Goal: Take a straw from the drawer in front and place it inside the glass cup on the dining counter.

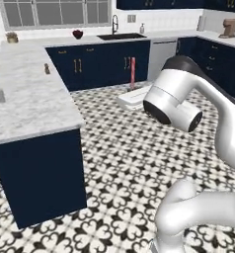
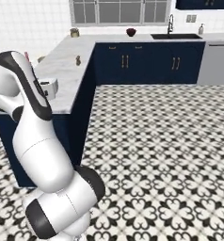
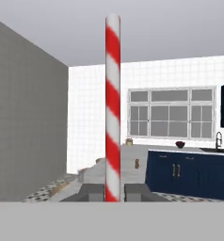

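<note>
the straw [image 3: 112,108] stands upright between my fingertips, rising straight up from my gripper [image 3: 113,192], which is clamped shut on its lower end. it looks light, stiff and smooth, so i judge a firm low pinch suits it, though it could swivel. the dining counter [image 3: 132,153] stretches ahead of my gripper; i cannot make out the glass cup.
</note>
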Robot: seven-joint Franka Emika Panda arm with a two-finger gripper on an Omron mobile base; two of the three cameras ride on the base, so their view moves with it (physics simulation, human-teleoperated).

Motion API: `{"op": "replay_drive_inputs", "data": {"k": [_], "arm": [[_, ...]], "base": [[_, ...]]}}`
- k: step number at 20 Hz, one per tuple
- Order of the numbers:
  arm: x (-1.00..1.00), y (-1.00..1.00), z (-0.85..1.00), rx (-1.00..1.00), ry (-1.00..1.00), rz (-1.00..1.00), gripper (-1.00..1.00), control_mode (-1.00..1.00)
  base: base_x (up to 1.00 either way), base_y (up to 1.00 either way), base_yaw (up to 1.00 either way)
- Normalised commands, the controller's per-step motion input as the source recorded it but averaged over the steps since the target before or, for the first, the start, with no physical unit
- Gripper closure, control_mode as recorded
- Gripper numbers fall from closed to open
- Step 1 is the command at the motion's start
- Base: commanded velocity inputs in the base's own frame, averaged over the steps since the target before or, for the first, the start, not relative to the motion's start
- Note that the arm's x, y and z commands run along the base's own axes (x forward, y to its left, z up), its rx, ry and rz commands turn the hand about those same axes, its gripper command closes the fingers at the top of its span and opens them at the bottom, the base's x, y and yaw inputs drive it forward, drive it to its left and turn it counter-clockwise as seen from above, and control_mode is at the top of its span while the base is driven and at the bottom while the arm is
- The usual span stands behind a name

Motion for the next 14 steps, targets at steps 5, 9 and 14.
{"op": "replay_drive_inputs", "data": {"k": [5,9,14], "arm": [[0.0,0.0,0.0,0.0,0.0,0.0,1.0,1.0],[0.0,0.0,0.0,0.0,0.0,0.0,1.0,1.0],[0.0,0.0,0.0,0.0,0.0,0.0,1.0,1.0]], "base": [[0.09,1.0,-0.29],[0.11,1.0,-0.29],[0.15,1.0,-0.32]]}}
